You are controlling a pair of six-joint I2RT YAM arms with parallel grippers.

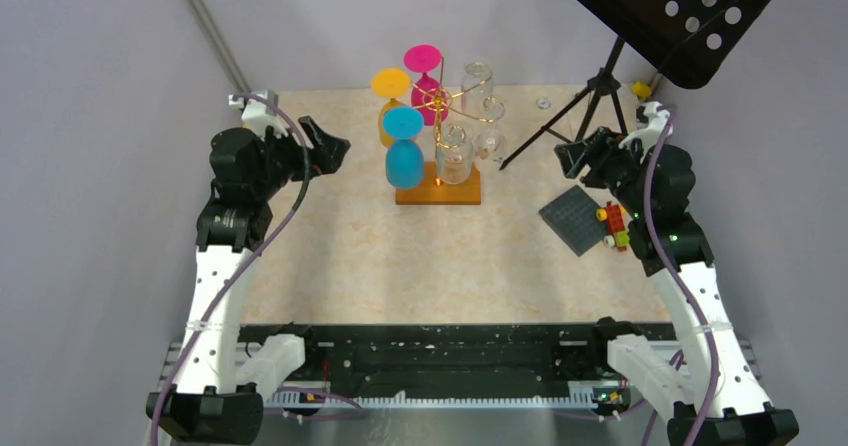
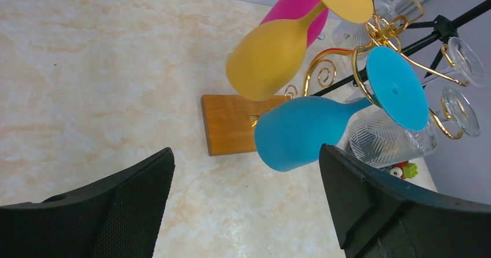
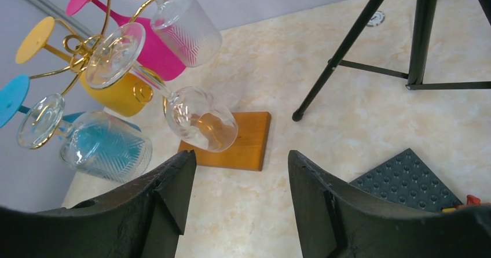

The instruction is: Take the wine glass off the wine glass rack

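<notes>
The left gripper [image 2: 246, 157] is wide open and holds nothing. It faces the blue wine glass [image 2: 301, 131] from the left without touching it. That glass hangs bowl down by its foot from a curled gold arm of the rack [image 1: 438, 194], which stands on its wooden base toward the far middle of the table [image 1: 400, 256]. A yellow glass [image 2: 272, 55] and a pink glass [image 2: 292, 6] hang just behind the blue one. Three clear glasses [image 3: 202, 122] hang on the rack's right side. The right gripper [image 3: 240, 157] is partly open and empty, pointing at the clear glasses from well off to the right. Between it and the rack stand the black tripod legs [image 3: 347, 44] of a music stand [image 1: 665, 6]. A dark studded plate [image 1: 575, 218] and some small toy bricks [image 1: 613, 224] lie beside the right arm.
</notes>
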